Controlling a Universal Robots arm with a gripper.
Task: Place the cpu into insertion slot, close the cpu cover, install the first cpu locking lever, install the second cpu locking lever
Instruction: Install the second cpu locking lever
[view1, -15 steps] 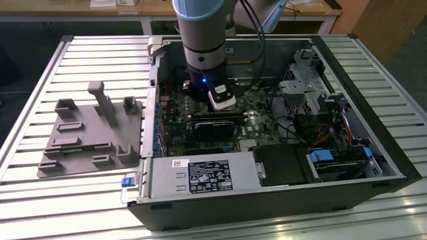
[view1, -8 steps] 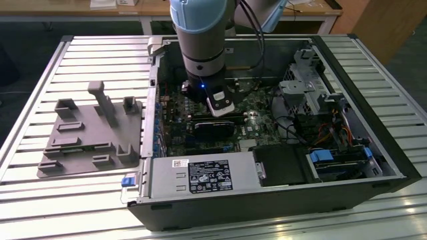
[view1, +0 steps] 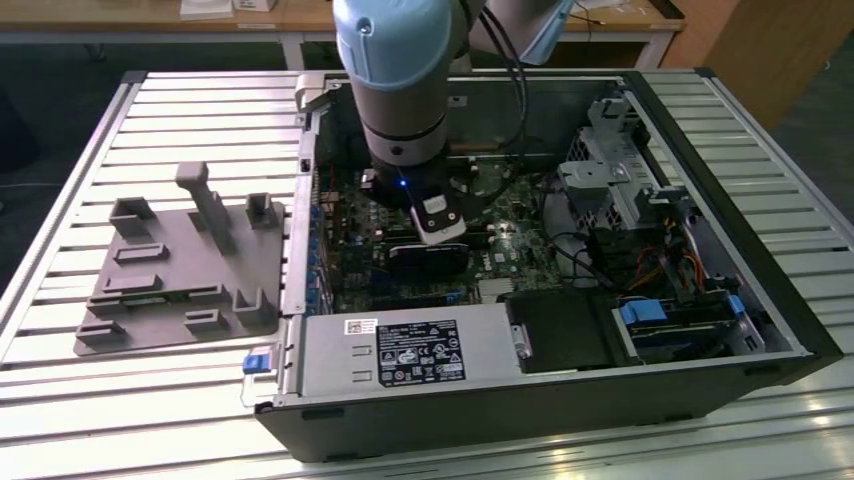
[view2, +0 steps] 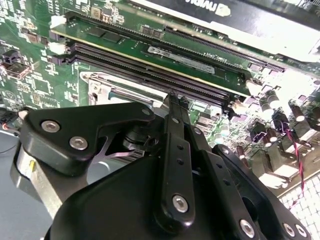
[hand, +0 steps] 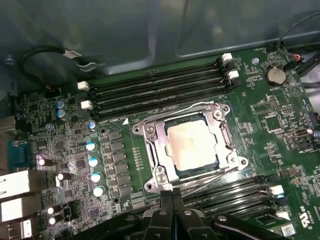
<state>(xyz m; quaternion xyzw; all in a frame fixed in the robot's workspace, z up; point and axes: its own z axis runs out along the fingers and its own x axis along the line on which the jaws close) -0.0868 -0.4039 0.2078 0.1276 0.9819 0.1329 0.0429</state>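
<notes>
In the first wrist view the cpu (hand: 190, 145) lies flat in the insertion slot (hand: 200, 173), its pale metal face showing through the window of the cpu cover (hand: 152, 145). The cover is down over it. One thin wire lever (hand: 175, 111) runs along the socket's far edge, and another lever (hand: 210, 180) runs along the edge nearest my fingers. My gripper (hand: 173, 197) is shut, its tips just off that nearer lever, with nothing visible between the fingers. In the second wrist view the gripper (view2: 173, 100) points at the socket's silvery rim (view2: 100, 85). The exterior view shows the gripper (view1: 441, 235) low inside the case.
Long black memory slots (hand: 160, 87) flank the socket on both sides. A black graphics card (view2: 240, 20) lies beyond them. The open computer case (view1: 747, 330) holds cables, a drive cage (view1: 614, 180) and a power supply (view1: 400, 350). A grey fixture (view1: 174, 270) sits at the exterior view's left.
</notes>
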